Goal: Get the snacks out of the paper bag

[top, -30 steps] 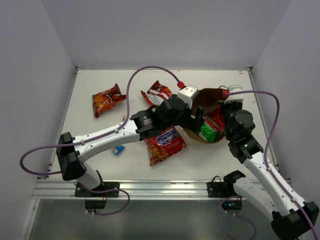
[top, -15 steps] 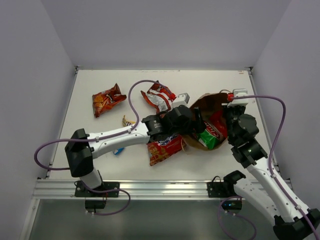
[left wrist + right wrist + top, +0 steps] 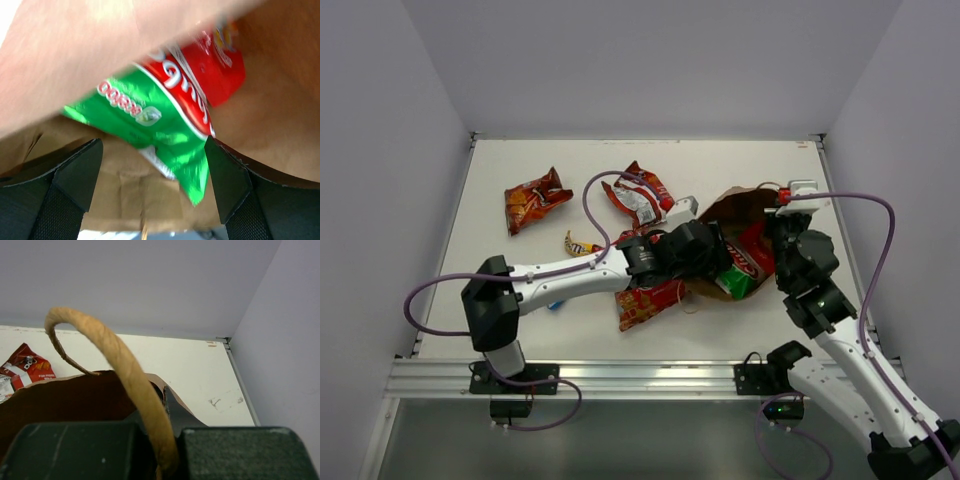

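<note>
Left wrist view shows the left fingers (image 3: 65, 185) spread wide inside the paper bag (image 3: 270, 110), flanking a green chip bag (image 3: 150, 125); right fingers (image 3: 235, 452) pinch its handle (image 3: 125, 375).

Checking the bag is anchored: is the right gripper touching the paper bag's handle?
Touching. The right wrist view shows the twisted handle running down into the right gripper, pinched between its two fingers with no visible gap.
</note>
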`<act>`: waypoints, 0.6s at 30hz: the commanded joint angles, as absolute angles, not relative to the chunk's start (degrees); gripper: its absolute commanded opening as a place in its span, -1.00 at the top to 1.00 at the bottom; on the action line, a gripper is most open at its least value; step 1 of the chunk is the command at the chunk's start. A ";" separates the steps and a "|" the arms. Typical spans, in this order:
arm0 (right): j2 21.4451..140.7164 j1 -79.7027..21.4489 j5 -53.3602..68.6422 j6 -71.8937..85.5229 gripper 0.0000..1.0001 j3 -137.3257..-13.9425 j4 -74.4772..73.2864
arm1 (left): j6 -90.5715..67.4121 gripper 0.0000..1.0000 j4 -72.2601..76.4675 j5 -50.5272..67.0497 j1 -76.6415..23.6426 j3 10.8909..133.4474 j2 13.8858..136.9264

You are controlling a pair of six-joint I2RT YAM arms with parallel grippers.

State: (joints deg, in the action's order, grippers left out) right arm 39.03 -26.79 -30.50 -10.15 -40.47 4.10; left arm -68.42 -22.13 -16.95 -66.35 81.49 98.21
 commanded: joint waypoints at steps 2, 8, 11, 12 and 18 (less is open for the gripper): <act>37.36 -27.16 -30.85 -6.69 1.00 -41.31 4.75 | -70.84 -0.79 -21.54 -18.55 -63.20 83.85 101.68; 37.18 -27.25 -28.74 -3.08 1.00 -41.05 3.43 | -69.79 -0.54 -19.25 -19.78 -61.53 85.60 104.58; 37.18 -27.25 -28.39 -2.38 1.00 -40.69 3.25 | -68.65 -0.29 -18.90 -20.48 -61.44 86.57 106.08; 37.18 -27.25 -28.39 -2.20 1.00 -40.61 3.34 | -68.47 -0.22 -18.64 -20.83 -61.26 87.09 106.34; 37.00 -27.25 -28.04 -1.05 1.00 -39.73 3.52 | -66.98 0.52 -16.17 -20.39 -61.00 87.01 107.40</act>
